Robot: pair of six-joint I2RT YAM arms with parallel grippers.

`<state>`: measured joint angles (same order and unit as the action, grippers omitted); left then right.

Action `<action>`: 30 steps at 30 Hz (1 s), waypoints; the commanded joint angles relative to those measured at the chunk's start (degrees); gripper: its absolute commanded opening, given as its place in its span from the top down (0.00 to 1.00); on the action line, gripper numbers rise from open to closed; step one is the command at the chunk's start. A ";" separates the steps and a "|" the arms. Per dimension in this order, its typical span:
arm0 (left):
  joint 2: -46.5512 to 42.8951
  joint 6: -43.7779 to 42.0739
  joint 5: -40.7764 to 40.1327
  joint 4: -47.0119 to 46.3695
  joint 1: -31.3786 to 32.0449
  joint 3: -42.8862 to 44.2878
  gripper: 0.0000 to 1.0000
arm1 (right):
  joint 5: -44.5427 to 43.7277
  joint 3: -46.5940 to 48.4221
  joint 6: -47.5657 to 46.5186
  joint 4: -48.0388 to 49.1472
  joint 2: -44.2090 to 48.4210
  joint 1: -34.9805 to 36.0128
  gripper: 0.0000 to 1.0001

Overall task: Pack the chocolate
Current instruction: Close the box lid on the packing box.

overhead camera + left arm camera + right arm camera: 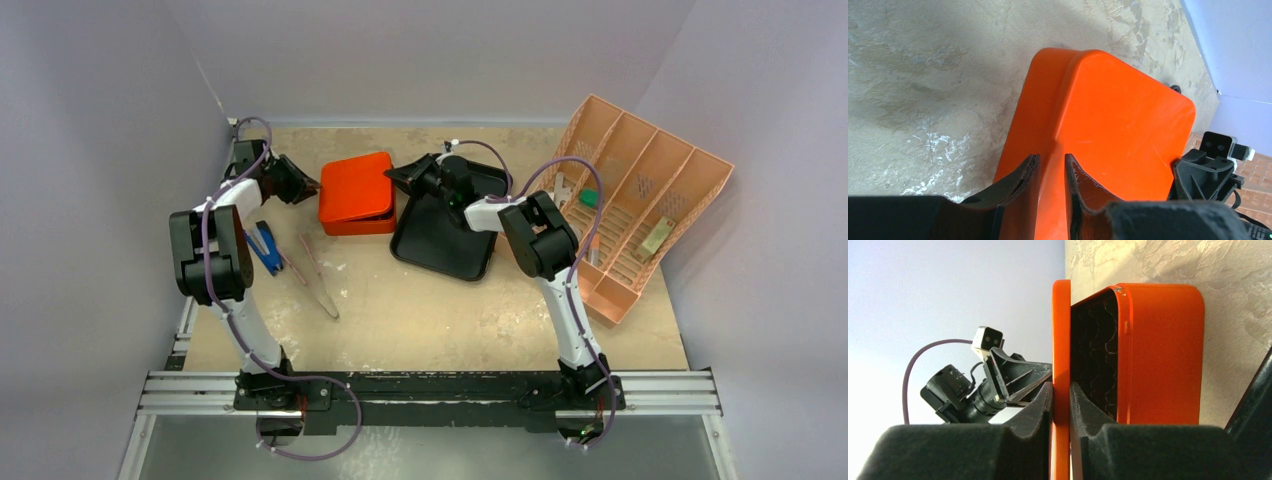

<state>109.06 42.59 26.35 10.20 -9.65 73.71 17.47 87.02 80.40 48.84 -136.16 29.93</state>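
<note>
The orange box [355, 195] sits toward the far side of the counter [430, 310], with a black tray [440, 240] just beside it on the right. The right pincer [1060, 385] is clamped on the edge of the lid [1060, 315], one finger on each face (the lid stands apart from the base [1160, 350] on this side, with a gap between them). Through that gap a dark scalloped insert [1095, 355] shows. The chocolate cannot be made out in any view. The left pincer [1052, 157] is at the box's opposite, left side, narrow, its fingers straddling a corner ridge of the lid; whether they press it I cannot tell. A peach rack [640, 200] leans at the counter's right edge, and tongs [318, 275] and a blue tool [265, 248] lie near the left arm.
</note>
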 commanded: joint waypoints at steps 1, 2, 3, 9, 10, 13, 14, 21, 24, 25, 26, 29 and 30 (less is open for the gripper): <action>1.53 -1.13 0.77 -2.89 0.90 0.08 0.77 | -1.24 -0.17 -1.30 3.81 0.94 -1.23 1.00; 1.90 -1.23 0.69 -2.91 1.28 0.13 0.78 | -1.22 -0.31 -1.41 3.81 0.90 -1.22 1.00; 2.28 -1.26 0.60 -2.95 1.64 0.30 0.78 | -1.09 -0.42 -1.69 3.81 0.91 -1.34 1.00; 4.23 -3.23 -3.81 0.18 3.78 2.72 0.84 | -2.29 -0.12 -7.28 -1.57 2.71 -1.55 0.99; 4.51 -4.31 -5.54 2.32 4.25 3.51 0.85 | -2.35 -0.30 -7.43 -1.59 2.81 -1.61 0.97; 5.62 -5.31 -7.18 3.51 5.25 4.51 0.86 | -2.45 -0.78 -7.95 -1.73 3.12 -1.85 0.91; 5.97 -5.11 -7.19 3.40 5.38 4.59 0.86 | -2.52 -0.87 -8.49 -2.10 3.33 -1.96 0.87; 6.37 -4.45 -9.31 3.25 5.96 5.02 0.87 | -4.01 1.71 -18.75 -13.71 8.37 -2.94 0.47; 6.47 -4.29 -10.18 3.29 5.96 5.60 0.87 | -6.11 4.28 -24.93 -22.73 10.89 -3.03 0.29; 6.44 -4.14 -10.40 3.33 5.96 5.83 0.87 | -6.77 5.28 -26.62 -25.56 11.34 -3.03 0.22; 6.53 -3.98 -10.63 3.34 5.96 5.91 0.87 | -8.00 6.58 -28.41 -29.18 11.55 -2.96 0.17; 6.55 -3.30 -10.79 2.97 5.96 6.17 0.87 | -9.66 9.36 -34.11 -36.16 11.45 -2.51 0.06; 6.54 -3.10 -10.86 2.75 5.96 6.26 0.87 | -9.53 9.74 -35.37 -37.23 11.44 -2.25 0.05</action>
<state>113.19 39.42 18.11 11.88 -4.84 78.94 11.16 93.21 55.20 22.83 -127.57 27.18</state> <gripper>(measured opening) 0.142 0.932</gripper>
